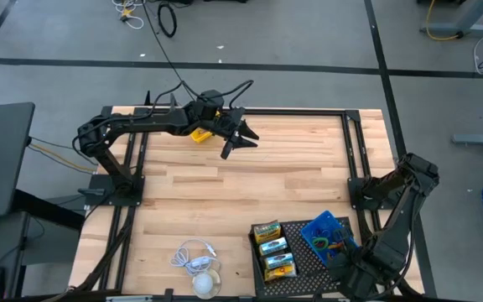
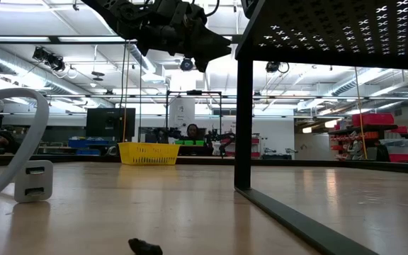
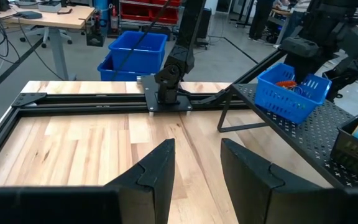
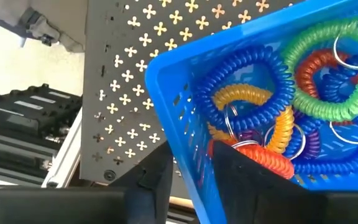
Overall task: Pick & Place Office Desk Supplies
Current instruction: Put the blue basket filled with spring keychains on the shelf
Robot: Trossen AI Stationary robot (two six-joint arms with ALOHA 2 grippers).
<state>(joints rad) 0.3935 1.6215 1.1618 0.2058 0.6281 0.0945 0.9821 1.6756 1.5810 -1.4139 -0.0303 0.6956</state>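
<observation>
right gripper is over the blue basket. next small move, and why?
Probably lower the right gripper a little further into the blue basket and shut on the basket's wall between its fingers. In its wrist view the fingers are apart, straddling the basket's wall, and nothing is held. The left gripper waits open over bare table.

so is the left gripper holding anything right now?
No. In the left wrist view the left gripper is open, with only bare wooden table showing between its fingers.
</observation>
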